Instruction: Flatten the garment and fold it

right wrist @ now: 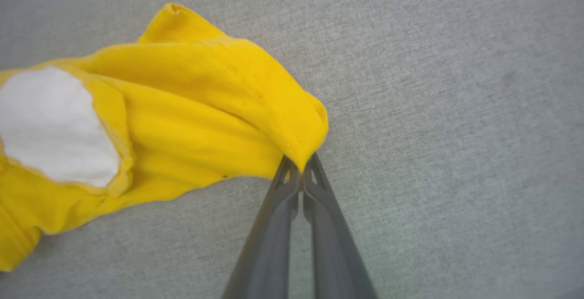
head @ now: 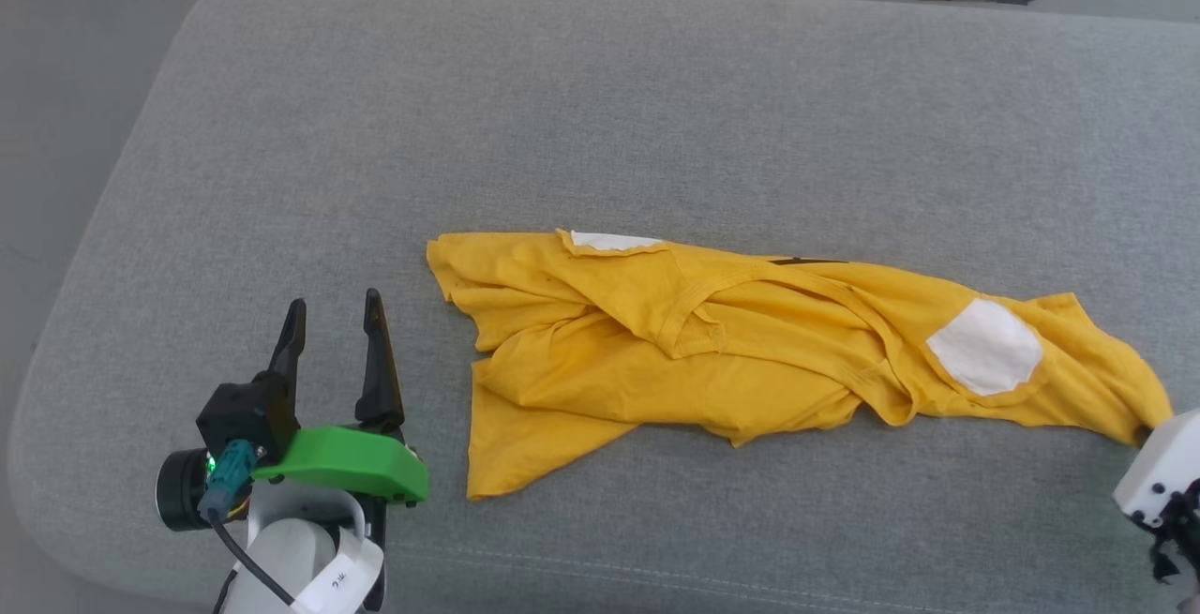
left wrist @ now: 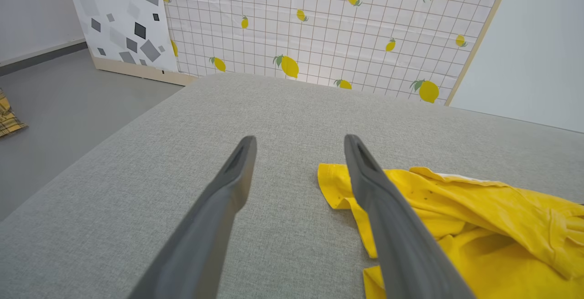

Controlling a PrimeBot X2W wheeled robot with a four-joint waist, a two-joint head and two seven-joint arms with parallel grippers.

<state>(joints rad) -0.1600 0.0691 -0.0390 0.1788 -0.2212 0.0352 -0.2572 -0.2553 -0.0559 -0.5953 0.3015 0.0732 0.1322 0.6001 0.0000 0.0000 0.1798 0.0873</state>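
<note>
1. Where the head view looks down, we see the garment (head: 712, 351) lying crumpled in a long strip across the near half of the grey fabric worktop (head: 600, 108); it is not flat, and many folds cross it.
2. We see a white patch (head: 984, 347) on its right part; a smaller white patch (head: 609, 241) shows at its far edge.
3. The right pincer (right wrist: 301, 164) is closed on the garment; in the right wrist view its two fingers meet on a yellow corner at the right end, and the cloth draws to a point at the tips.
4. The left pincer (head: 336, 303) stands wide and holds nothing; it is just beside the left end of the garment, apart from it, with the fingers pointing to the far side; it is held above the worktop.
5. In the left wrist view, a panel with a grid and lemons (left wrist: 319, 25) stands behind the worktop; grey floor (left wrist: 68, 102) lies beside it.
</note>
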